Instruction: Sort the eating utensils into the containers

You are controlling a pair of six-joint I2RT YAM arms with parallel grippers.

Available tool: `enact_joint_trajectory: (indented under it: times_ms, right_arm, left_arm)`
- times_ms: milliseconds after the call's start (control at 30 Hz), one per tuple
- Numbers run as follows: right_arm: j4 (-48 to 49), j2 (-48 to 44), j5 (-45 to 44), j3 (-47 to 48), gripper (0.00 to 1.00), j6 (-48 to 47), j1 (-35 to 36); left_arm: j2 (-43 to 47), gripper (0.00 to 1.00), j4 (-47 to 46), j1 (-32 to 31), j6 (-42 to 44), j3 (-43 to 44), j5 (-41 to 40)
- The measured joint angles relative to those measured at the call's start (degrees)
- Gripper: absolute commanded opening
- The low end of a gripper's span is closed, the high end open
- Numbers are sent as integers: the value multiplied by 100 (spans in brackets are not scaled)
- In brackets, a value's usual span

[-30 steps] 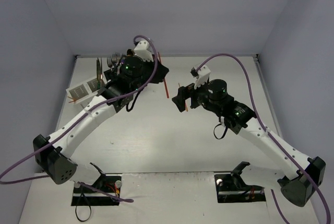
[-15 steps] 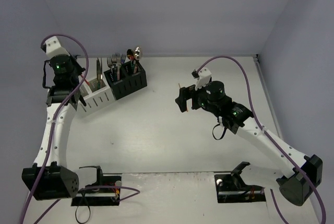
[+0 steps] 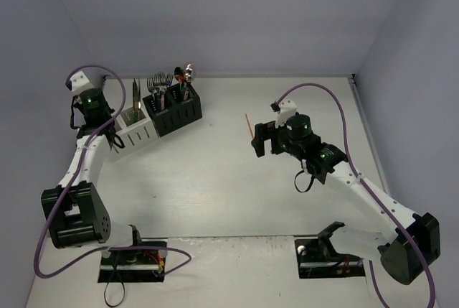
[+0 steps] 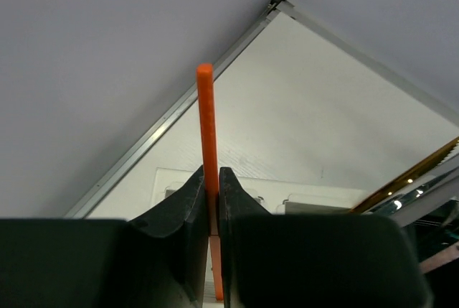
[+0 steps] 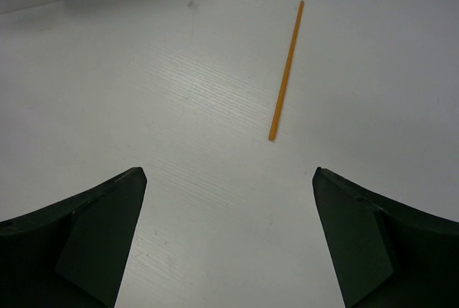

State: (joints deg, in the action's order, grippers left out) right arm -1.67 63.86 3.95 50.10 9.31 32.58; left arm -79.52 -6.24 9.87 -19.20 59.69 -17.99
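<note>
The white table (image 3: 215,179) is walled on its left, back and right sides. Its wide middle and near part lies bare between the two arms.

The left arm reaches up along the left wall to the far-left corner. The right arm stretches from the near right toward the middle of the table, well apart from the walls.

The black caddy (image 3: 174,113) and the white caddy (image 3: 136,131) stand side by side near the back edge, left of centre, the white one nearer the left wall. Forks (image 3: 158,82) and a spoon (image 3: 188,72) stand upright in the black caddy, and a knife (image 3: 135,96) stands in the white one.

The left gripper (image 4: 211,177) is beside the white caddy's left end. It is clenched on an orange stick (image 4: 206,121), whose free end juts beyond the fingertips toward the seam of table and wall.

The right gripper (image 5: 228,179) hangs with its jaws spread wide and nothing between them. It is over bare table, well to the right of the caddies.

A second orange stick (image 5: 287,71) lies flat on the table just beyond that claw. It touches nothing and has bare surface all round.
</note>
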Motion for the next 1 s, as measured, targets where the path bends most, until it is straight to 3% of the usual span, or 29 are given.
enact_joint_trajectory:
  times_ms: [100,267,533,733,1000]
  right_arm:
    - [-38,5,16,-71,100,8,-109]
    - [-43,263,40,-25,100,-4,-156]
    - [-124,1675,53,747,96,-5,-186]
    - [-294,2855,59,1554,87,121,-186]
    - [-572,4023,-103,1971,70,399,-186]
  left_arm:
    - [-12,12,-161,0,44,-205,-103]
    - [-7,45,-261,0,117,-407,-156]
    - [660,77,-62,-14,210,-594,142]
    - [1242,91,1159,-402,271,93,291]
    - [1759,94,2906,-1353,215,1192,1380]
